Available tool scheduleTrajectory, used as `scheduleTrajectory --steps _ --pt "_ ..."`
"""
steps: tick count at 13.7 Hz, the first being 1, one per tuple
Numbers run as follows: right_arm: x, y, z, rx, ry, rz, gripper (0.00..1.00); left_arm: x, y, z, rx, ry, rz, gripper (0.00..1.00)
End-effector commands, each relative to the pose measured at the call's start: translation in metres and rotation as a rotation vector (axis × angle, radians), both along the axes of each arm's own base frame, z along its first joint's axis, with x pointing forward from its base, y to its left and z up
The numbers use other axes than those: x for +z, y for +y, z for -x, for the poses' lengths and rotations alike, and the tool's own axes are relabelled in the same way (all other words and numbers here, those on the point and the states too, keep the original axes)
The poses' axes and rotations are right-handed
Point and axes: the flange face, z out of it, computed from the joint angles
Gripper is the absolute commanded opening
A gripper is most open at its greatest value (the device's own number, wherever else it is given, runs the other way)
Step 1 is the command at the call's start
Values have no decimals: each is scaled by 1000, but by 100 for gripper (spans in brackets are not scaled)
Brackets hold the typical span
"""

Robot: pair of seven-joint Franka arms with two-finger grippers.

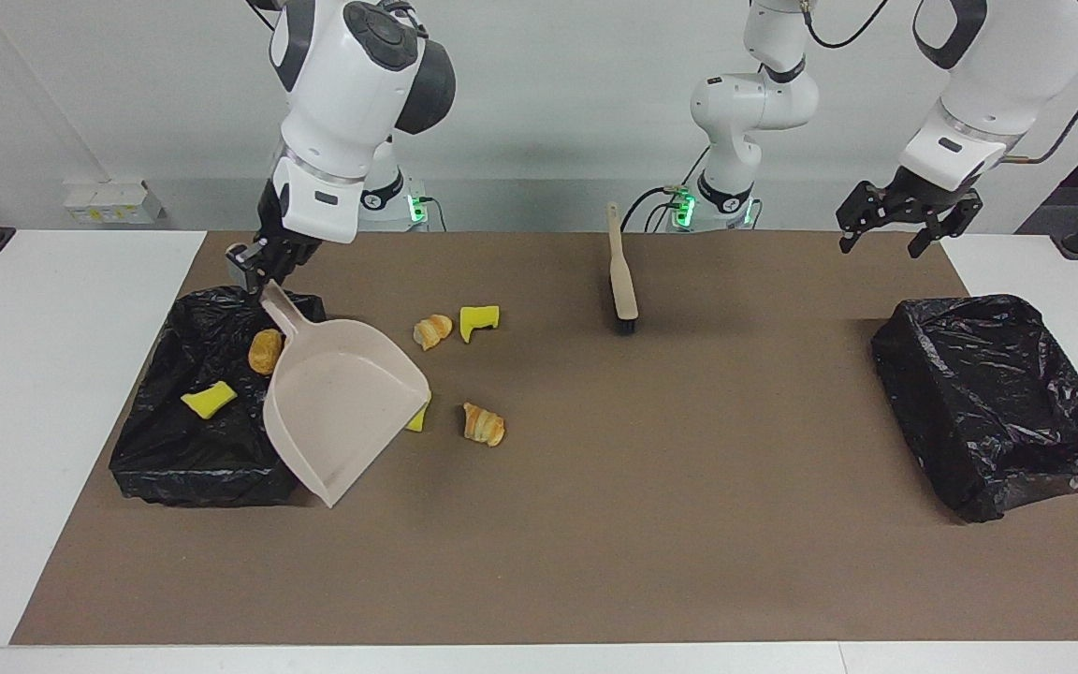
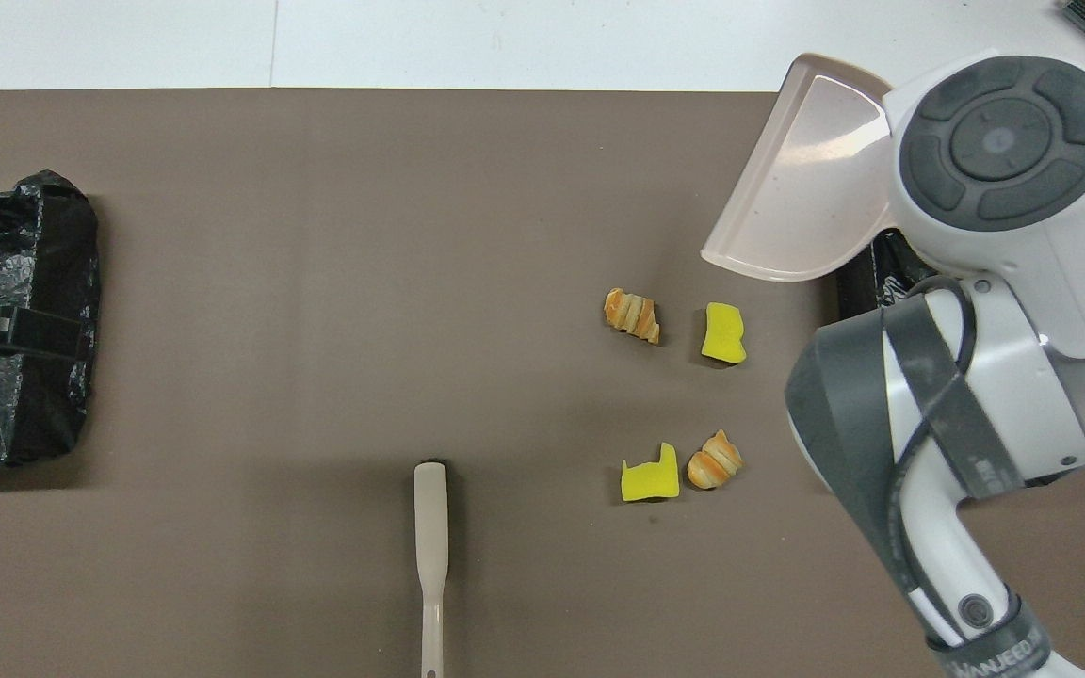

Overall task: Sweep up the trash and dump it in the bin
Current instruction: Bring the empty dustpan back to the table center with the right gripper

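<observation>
My right gripper [image 1: 263, 273] is shut on the handle of the beige dustpan [image 1: 342, 398], which hangs tilted, mouth down, over the edge of the black-lined bin [image 1: 174, 449] at the right arm's end. In that bin lie a croissant piece [image 1: 265, 351] and a yellow sponge chunk [image 1: 209, 399]. On the mat beside it lie a croissant [image 1: 432, 330], a sponge [image 1: 480, 319], a second croissant [image 1: 484, 423], and a sponge [image 1: 420, 417] partly hidden by the pan. The overhead view shows these two croissants [image 2: 632, 314] [image 2: 714, 461] and two sponges [image 2: 723, 332] [image 2: 649, 480]. My left gripper [image 1: 883, 241] is open and empty in the air.
The beige brush [image 1: 622, 276] lies on the brown mat near the robots, mid-table; it also shows in the overhead view [image 2: 430, 546]. A second black-lined bin [image 1: 997, 402] stands at the left arm's end, and the left gripper hangs over the mat near it.
</observation>
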Motion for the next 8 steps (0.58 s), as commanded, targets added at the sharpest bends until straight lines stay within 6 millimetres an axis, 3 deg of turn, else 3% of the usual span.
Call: scheduleTrajectory --steps 1,3,5,6,8 --pt "-6 55 0 -214 -67 -123 0 -2 2 5 -12 -15 -14 100" --pt "-19 96 -8 -380 -100 -222 0 -2 3 4 2 -16 -13 100" --pt "-48 134 -13 -570 -146 -296 0 3 5 3 4 -27 -12 100" --pt "-49 153 -12 -612 -176 -336 0 5 6 5 7 -28 -12 100" --pt "-59 171 -15 -759 -156 -443 0 5 7 6 8 -24 -12 100"
